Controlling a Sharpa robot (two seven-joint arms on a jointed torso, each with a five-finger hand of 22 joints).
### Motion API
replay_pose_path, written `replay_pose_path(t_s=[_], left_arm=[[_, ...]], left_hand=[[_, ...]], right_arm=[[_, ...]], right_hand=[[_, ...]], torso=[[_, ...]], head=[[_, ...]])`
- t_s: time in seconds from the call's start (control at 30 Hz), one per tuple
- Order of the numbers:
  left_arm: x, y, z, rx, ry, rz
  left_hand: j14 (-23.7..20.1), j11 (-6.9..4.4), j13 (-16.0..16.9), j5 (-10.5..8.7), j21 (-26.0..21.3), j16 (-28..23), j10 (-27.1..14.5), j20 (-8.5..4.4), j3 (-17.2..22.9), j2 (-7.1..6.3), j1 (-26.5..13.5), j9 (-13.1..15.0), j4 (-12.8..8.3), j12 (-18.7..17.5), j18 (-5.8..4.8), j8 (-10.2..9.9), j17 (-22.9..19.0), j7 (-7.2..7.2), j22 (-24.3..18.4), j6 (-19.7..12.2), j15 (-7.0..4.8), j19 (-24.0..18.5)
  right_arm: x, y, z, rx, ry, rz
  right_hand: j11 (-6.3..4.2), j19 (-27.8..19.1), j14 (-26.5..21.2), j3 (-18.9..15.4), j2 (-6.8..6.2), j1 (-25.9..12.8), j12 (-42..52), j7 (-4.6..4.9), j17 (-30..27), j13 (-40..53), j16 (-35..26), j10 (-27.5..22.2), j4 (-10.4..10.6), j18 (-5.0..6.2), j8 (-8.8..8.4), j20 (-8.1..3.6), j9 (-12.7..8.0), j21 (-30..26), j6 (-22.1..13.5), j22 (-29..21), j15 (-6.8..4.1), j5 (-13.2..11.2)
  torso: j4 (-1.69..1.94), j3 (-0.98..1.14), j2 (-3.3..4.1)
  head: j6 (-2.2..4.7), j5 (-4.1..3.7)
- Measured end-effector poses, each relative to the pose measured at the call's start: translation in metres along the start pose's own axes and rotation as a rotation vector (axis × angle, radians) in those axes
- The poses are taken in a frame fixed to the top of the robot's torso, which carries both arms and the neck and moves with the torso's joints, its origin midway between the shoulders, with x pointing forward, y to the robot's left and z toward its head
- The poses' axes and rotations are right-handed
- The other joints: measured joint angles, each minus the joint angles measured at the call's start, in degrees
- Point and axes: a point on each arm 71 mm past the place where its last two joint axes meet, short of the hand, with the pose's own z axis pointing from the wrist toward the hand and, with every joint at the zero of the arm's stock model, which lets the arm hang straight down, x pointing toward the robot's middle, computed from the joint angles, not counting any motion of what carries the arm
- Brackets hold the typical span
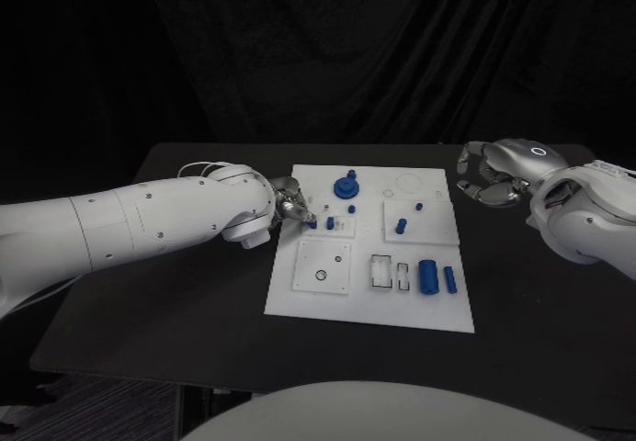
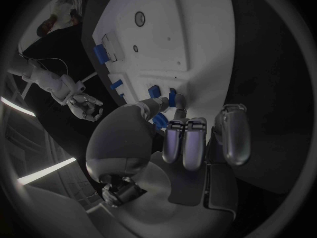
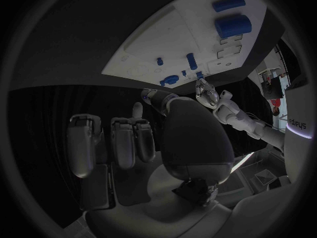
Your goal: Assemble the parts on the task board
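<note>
The flat white rectangular task board [image 1: 375, 308] is lying in the middle of the black table [image 1: 173, 312], carrying several square white raised plates and a scatter of small blue parts. Near the board's far edge a round blue gear-like part with an upright peg [image 1: 346, 189] is standing; nearer the board's middle a small blue peg [image 1: 399, 223] is sitting on a square plate, and toward the board's near right side a thick blue cylinder [image 1: 428, 276] is lying beside a slimmer blue cylinder [image 1: 450, 279]. At the board's left edge the silver left hand [image 1: 293, 208] is reaching over the rim, its fingertips [image 2: 179, 101] poised by a short blue peg [image 1: 330, 222]; in the left wrist view the fingers are curling close around small blue pieces, but whether they are actually pinching one I cannot tell. Off the board's far right corner, the silver right hand [image 1: 488, 175] is hovering above the table with its fingers curled inward and nothing in them, apart from the board.
</note>
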Motion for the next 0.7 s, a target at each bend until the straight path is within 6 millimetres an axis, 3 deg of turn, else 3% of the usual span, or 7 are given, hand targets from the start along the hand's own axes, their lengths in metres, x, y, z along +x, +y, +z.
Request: replay_pose_path(t_s=[0.7], left_arm=[[0.0011,0.0005,-0.0009,0.003,0.005,0.024]], left_hand=[[0.00,0.00,0.00,-0.07,-0.22,0.00,0.00,0.00,-0.16,0.16,0.16,-0.15,-0.16,0.00,0.00,-0.23,0.00,-0.11,0.00,0.12,0.00,0.00]], right_arm=[[0.0005,0.0003,0.0005,0.002,0.005,-0.001]], right_hand=[[0.00,0.00,0.00,0.17,0.14,0.14,0.00,0.21,0.00,-0.01,0.00,0.00,-0.16,0.00,0.00,0.00,-0.11,0.00,0.21,-0.01,0.00,0.00]], torso=[[-0.08,-0.02,-0.02]], head=[[0.00,0.23]])
